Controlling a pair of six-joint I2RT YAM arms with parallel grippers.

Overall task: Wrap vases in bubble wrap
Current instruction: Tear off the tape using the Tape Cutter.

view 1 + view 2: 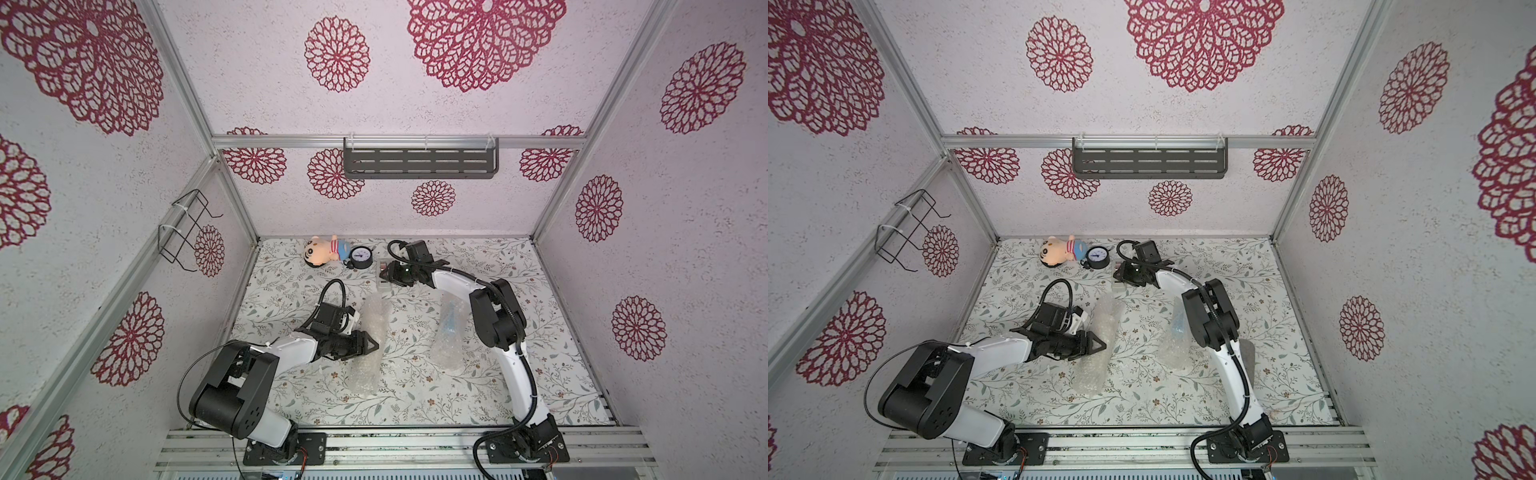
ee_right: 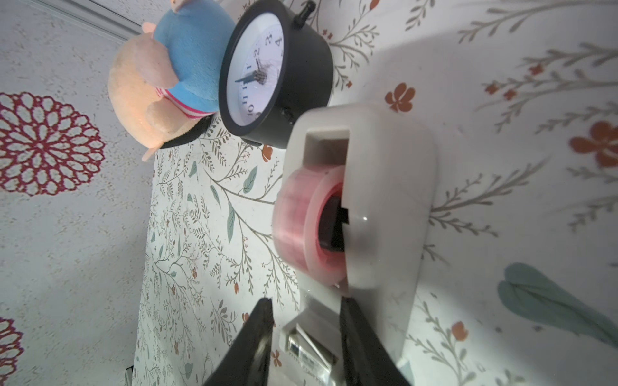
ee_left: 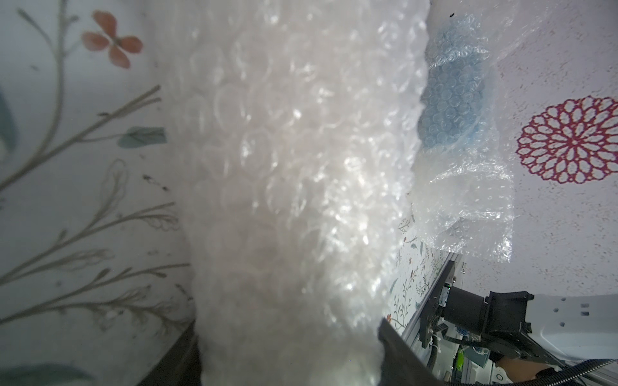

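Two rolled bundles of bubble wrap lie on the flowered table. The left bundle (image 1: pixel 365 374) (image 1: pixel 1090 374) lies between the fingers of my left gripper (image 1: pixel 372 343) (image 3: pixel 286 334), which is shut on it; what is inside it does not show clearly. The right bundle (image 1: pixel 446 353) lies free, and the light blue vase (image 1: pixel 451 320) (image 3: pixel 448 110) shows through it. My right gripper (image 1: pixel 384 272) (image 2: pixel 306 304) is at the back, its jaws apart on either side of the cutter end of the beige tape dispenser (image 2: pixel 391 200), with a small gap at one finger.
A plush doll (image 1: pixel 326 250) and a black alarm clock (image 1: pixel 361 257) stand by the back wall, close to the dispenser. A grey oblong case (image 1: pixel 1250 357) lies partly behind the right arm. A dark shelf (image 1: pixel 419 162) and a wire rack (image 1: pixel 187 228) hang on the walls.
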